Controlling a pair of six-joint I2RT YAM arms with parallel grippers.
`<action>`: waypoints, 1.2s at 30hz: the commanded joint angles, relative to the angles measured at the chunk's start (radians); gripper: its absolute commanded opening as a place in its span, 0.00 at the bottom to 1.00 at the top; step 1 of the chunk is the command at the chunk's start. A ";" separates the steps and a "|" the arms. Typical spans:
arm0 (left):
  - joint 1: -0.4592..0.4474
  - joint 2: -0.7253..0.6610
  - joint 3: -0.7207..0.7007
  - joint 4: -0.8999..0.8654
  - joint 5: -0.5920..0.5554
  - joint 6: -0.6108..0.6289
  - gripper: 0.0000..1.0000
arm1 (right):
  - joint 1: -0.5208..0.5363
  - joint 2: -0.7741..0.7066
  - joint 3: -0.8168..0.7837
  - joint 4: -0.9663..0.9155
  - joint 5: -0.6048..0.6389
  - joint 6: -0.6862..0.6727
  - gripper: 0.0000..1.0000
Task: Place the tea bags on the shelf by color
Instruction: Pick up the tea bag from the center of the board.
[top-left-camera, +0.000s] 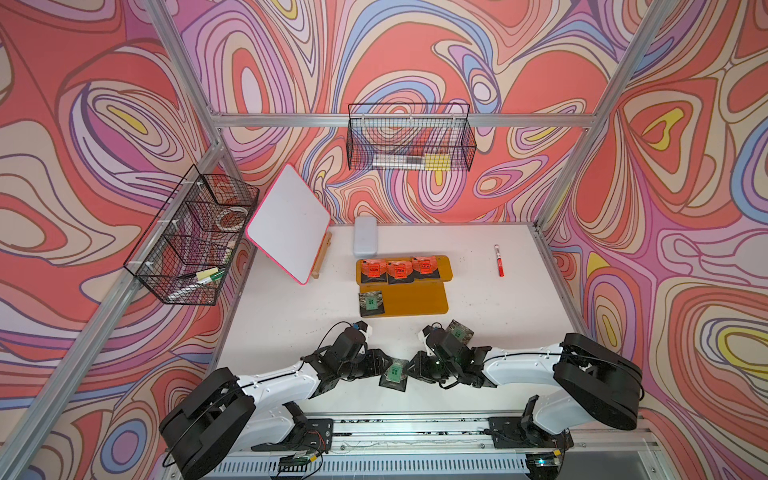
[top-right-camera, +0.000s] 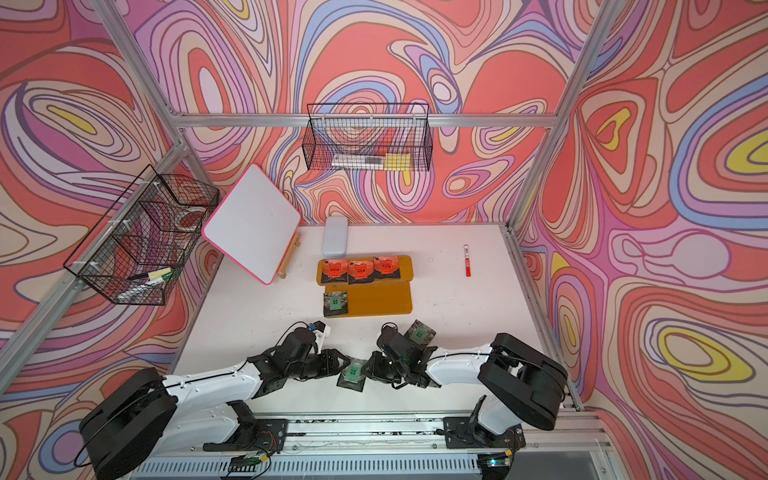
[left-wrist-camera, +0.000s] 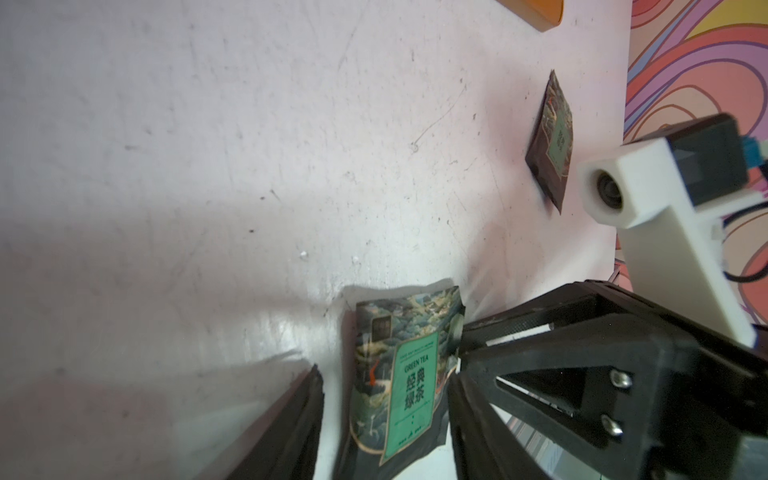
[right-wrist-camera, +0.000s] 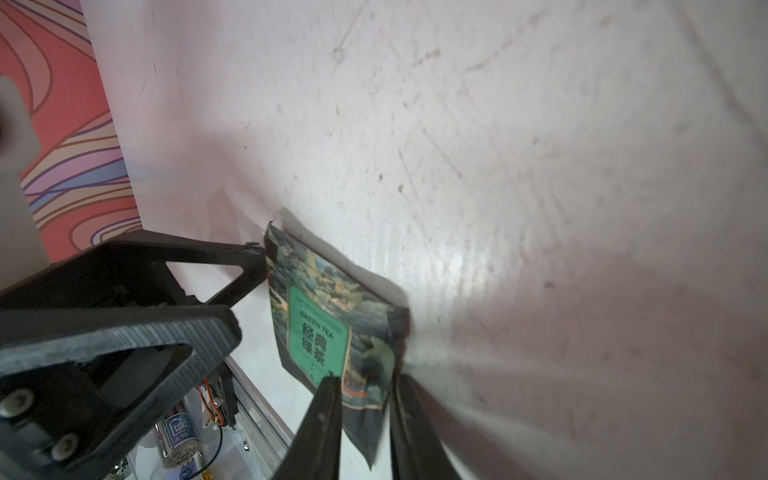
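At the left end of the near tier of the shelf, one placed green tea bag, label up, probably set at the end to leave room for two more beside it; across the far tier, three orange tea bags side by side, so one colour for each tier. Nearer the robot, over the counter, the left hand roughly half open, one fingertip touching a corner of a green tea bag and a clear gap at the other finger, so apparently no real grip there. This bag lying between both hands, likely for a handover or a better grip. Just right of it, the right hand narrowed onto a corner, fingers at the bag's edges, the bag still on the counter. Furthest right, a loose green tea bag flat on the counter beside the right arm, not yet taken.
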 joint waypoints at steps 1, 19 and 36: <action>-0.011 0.028 -0.021 0.013 -0.016 -0.010 0.51 | 0.006 0.024 0.016 0.012 0.016 0.007 0.23; -0.026 0.068 -0.016 0.042 -0.017 -0.026 0.22 | 0.006 0.045 0.040 0.008 0.022 -0.007 0.23; -0.026 -0.069 -0.029 0.113 -0.070 -0.097 0.00 | 0.006 -0.242 0.013 -0.143 0.134 -0.121 0.46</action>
